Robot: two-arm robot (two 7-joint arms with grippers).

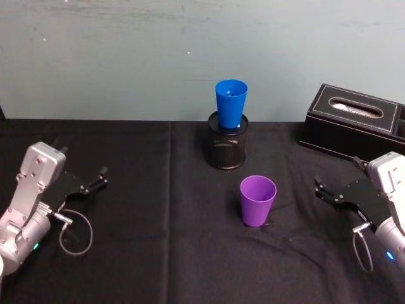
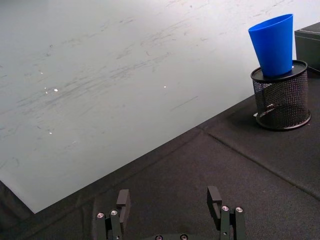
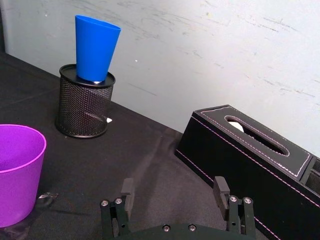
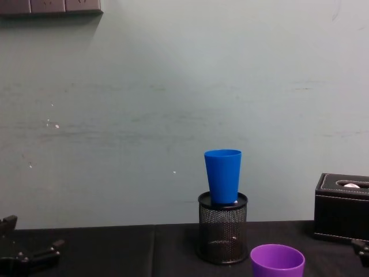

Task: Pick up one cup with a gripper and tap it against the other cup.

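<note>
The purple cup (image 1: pixel 257 201) stands upright, wide mouth facing up.

purple cup (image 1: pixel 257 199): plain purple, lower centre of the head view.
blue cup (image 1: pixel 230 101): plain bright blue, upper centre.
pen holder (image 1: pixel 226 149): black wire mesh.
tissue box (image 1: pixel 354 123): black, pale stitched edging, at the right edge.
tablecloth (image 1: pixel 139 190): plain black.
wall (image 1: pixel 126 57): pale grey-green, faint scuffs.
left gripper (image 1: pixel 101 177): black.
right gripper (image 1: pixel 318 189): black.
left arm (image 1: pixel 35 180), right arm (image 1: pixel 391 180): silver-grey.
</note>
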